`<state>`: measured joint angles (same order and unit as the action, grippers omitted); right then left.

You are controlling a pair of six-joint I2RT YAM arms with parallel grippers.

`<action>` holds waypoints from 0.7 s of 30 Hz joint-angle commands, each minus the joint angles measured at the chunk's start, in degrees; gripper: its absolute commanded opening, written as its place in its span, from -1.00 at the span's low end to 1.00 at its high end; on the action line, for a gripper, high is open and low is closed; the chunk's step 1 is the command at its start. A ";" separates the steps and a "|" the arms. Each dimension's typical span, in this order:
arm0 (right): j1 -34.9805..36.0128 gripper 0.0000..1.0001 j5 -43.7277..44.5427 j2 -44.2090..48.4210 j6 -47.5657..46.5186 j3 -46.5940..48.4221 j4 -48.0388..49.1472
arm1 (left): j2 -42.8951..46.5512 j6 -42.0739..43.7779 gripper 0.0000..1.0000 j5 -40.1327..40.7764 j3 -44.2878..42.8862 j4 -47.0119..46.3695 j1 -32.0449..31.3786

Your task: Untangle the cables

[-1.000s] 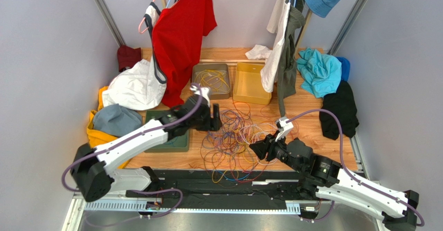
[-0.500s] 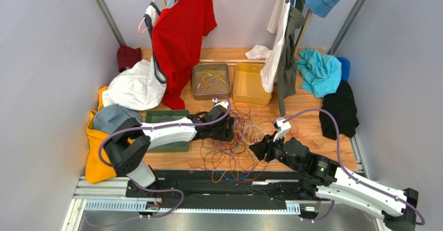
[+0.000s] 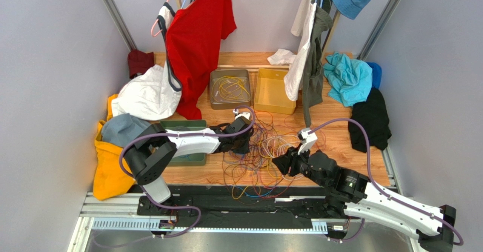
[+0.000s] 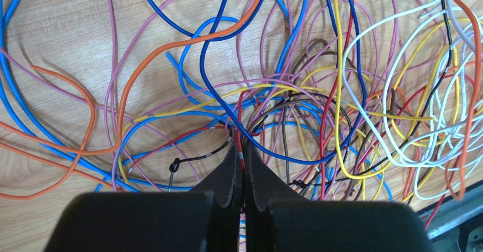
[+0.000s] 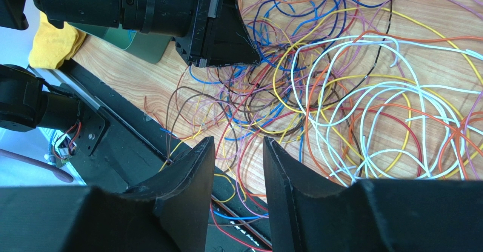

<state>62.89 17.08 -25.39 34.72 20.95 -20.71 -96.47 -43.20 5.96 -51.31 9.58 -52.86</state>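
Evidently the left gripper (image 4: 241, 150) is clamping shut on what looks like a thin red wire (image 4: 238, 136) between its fingertips, singling it out of the cables (image 4: 317, 110) fanning beyond them, while the right gripper (image 5: 238, 141) is hovering open, the tangle lying past its fingers.

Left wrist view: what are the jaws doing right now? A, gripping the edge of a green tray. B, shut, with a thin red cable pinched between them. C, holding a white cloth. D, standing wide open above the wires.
B: the left gripper has its jaws pressed together, and a red cable runs straight into the seam between them.
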 commanded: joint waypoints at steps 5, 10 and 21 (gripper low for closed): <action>0.30 -0.20 1.73 4.29 0.70 3.31 -2.49 | 12.23 4.52 -1.00 -8.56 -1.25 -1.76 -0.14; 0.30 -0.21 2.69 8.59 0.70 4.10 -4.60 | 22.36 7.51 -1.00 -15.18 -7.82 -2.47 -0.14; 0.30 -0.21 2.69 17.11 -0.18 4.89 -6.01 | 28.88 12.70 -1.00 -19.84 -24.53 5.96 -0.14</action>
<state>62.89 18.98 -11.16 34.74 23.35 -26.76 -68.36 -34.20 -11.75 -71.24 11.64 -52.84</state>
